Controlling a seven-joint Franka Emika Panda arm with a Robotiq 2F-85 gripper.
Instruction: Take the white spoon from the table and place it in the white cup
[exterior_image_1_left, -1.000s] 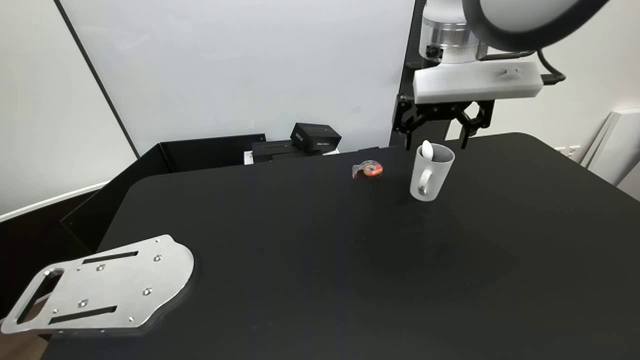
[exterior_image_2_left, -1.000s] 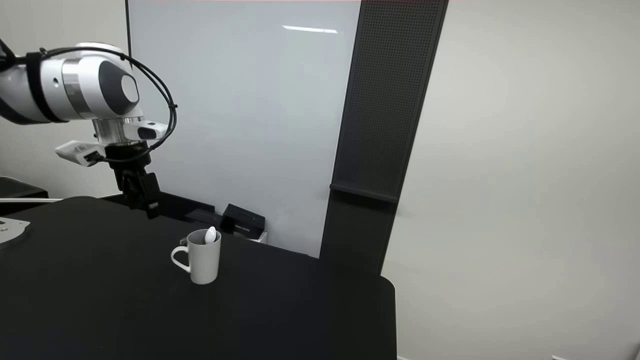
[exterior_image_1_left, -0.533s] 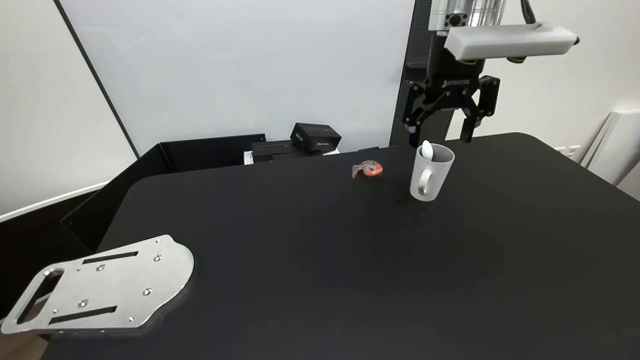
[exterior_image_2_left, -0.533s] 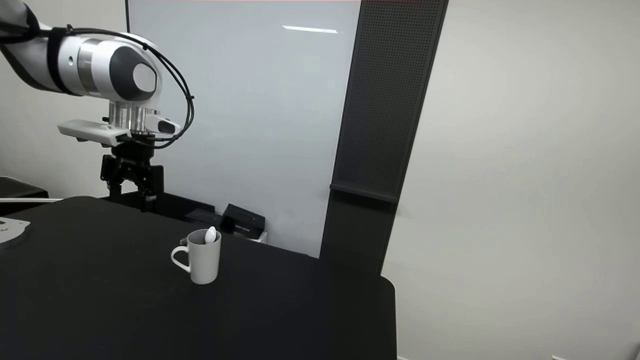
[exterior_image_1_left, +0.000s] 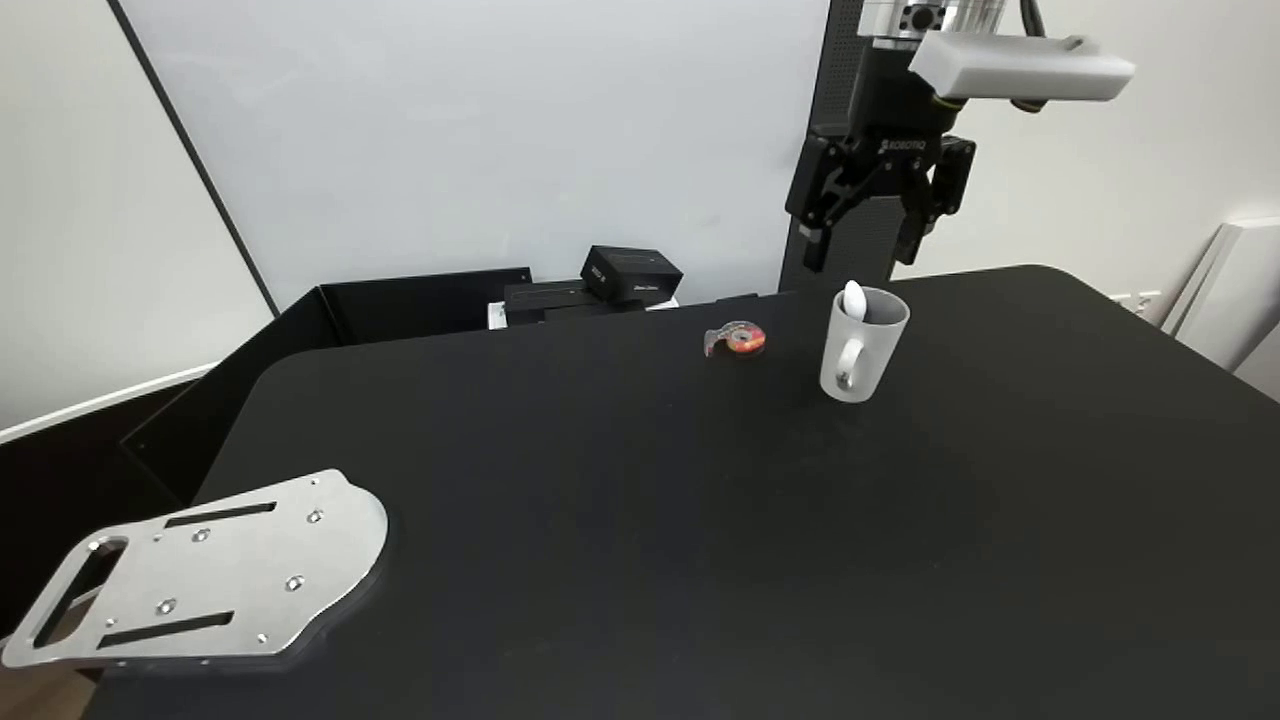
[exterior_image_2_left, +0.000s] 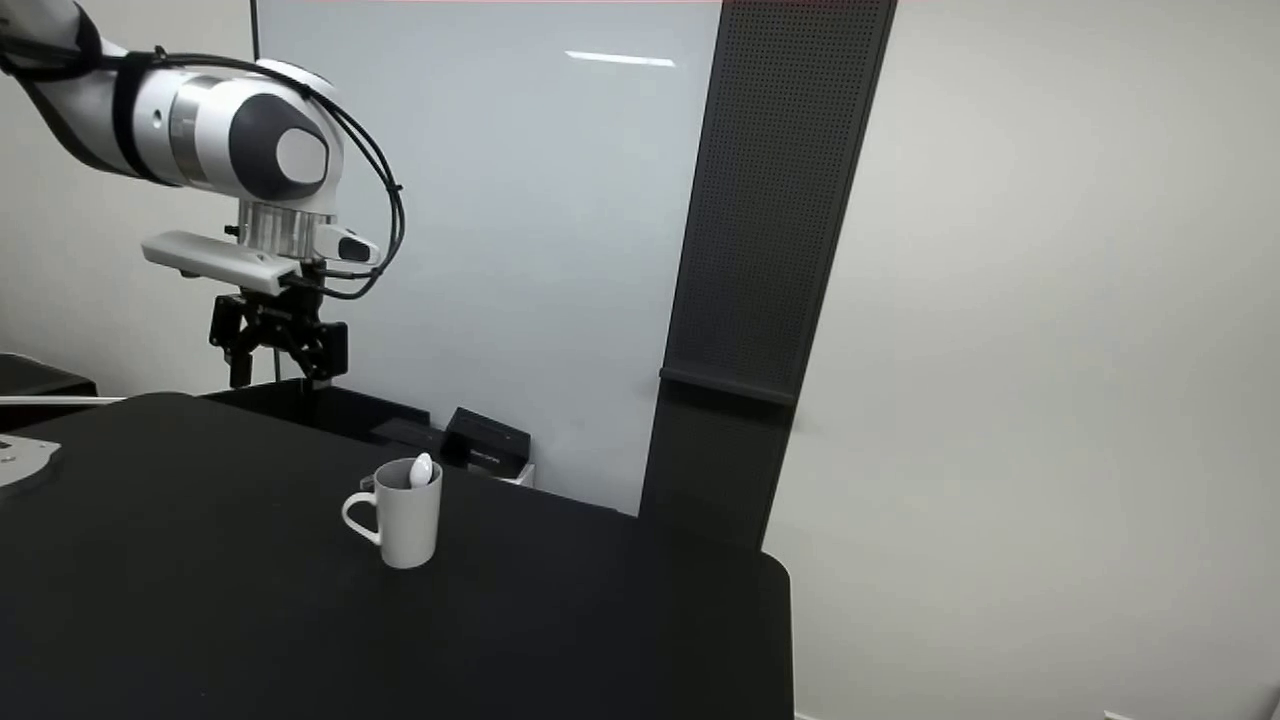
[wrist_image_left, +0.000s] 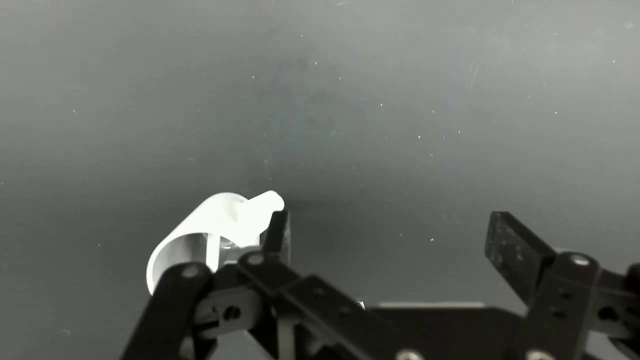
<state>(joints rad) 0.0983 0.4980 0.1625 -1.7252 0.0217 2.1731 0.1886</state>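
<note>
Pincer higher, perhaps slightly turned

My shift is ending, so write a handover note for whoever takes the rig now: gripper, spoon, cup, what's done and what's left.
Gripper: open, holding nothing, raised above the table and apart from the cup.
Cup: upright on the table.
Spoon: in the cup, bowl end up, showing above the rim in both exterior views.
Done: spoon is off the table and in the cup.
Left: apparently nothing of the job itself; probably just move the gripper clear without knocking the cup.
</note>
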